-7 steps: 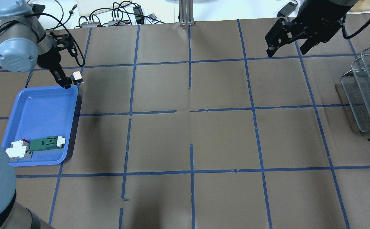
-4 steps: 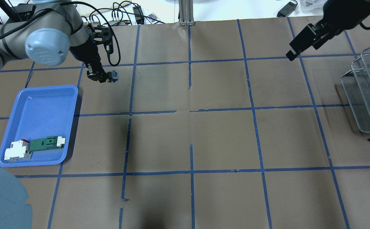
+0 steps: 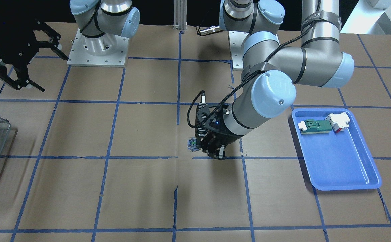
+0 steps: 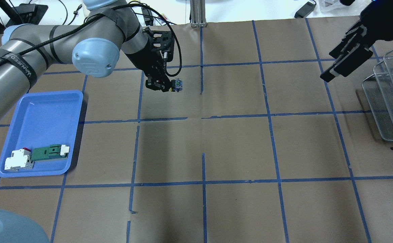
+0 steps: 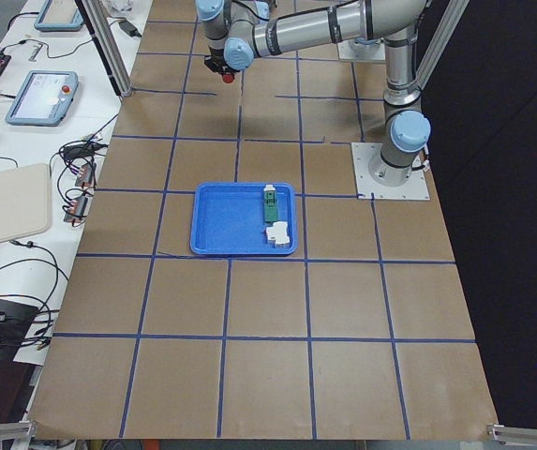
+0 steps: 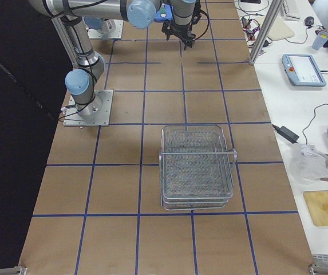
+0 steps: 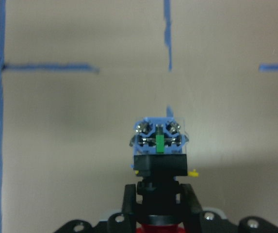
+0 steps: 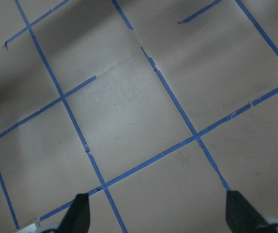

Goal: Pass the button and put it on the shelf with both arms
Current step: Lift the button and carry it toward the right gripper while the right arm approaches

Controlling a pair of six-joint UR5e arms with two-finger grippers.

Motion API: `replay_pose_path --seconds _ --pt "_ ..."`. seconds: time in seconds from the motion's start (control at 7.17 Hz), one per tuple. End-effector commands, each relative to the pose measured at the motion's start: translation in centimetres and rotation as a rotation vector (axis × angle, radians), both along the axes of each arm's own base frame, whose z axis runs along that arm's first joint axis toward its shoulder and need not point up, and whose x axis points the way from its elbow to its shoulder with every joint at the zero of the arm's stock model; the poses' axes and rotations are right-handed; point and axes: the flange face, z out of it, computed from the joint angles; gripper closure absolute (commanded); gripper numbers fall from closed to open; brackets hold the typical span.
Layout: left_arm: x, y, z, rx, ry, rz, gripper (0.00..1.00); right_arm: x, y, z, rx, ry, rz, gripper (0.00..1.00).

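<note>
The left pincer is closed on the button. In the left wrist view its two fingers clamp the black collar from either side. The grey-blue base juts out past the fingertips, its screw terminals and a small green piece facing away from the pincer. The red cap sits back between the fingers, toward the wrist. The button is held clear of the counter, with only bare brown surface and blue tape lines ahead of the pincer.

The right pincer hangs well apart from the left one, across the counter. Its fingers are spread wide: in the right wrist view the two fingertips stand far from each other with nothing between them but the taped counter below. The front-facing view shows the same spread, empty pincer.

The shelf, a silver wire-mesh rack, stands on the counter near the right pincer, on the side of it away from the left pincer and the button. It is not touched by either pincer.

Well behind the left pincer, on its arm's outer side, lies a blue tray. A green-and-white part and a white block lie in it, touching each other at the tray's end farthest from the pincer.
</note>
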Motion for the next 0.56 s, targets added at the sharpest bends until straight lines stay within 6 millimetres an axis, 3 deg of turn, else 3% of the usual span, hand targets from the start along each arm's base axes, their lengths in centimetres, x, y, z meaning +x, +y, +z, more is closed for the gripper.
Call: replay_pose_path --seconds 0.0,0.14,0.42 --pt "-5.9 2.4 0.7 0.055 0.142 -0.005 1.00 0.3 0.1 -0.9 -0.099 -0.059 0.252 0.00" --pt "-8.7 4.3 2.3 0.042 0.181 -0.051 1.00 0.8 0.2 -2.7 -0.126 -0.113 0.359 0.00" --pt "-10.9 7.3 6.7 0.019 0.267 -0.079 1.00 1.8 0.7 -3.7 -0.152 -0.199 0.369 0.00"
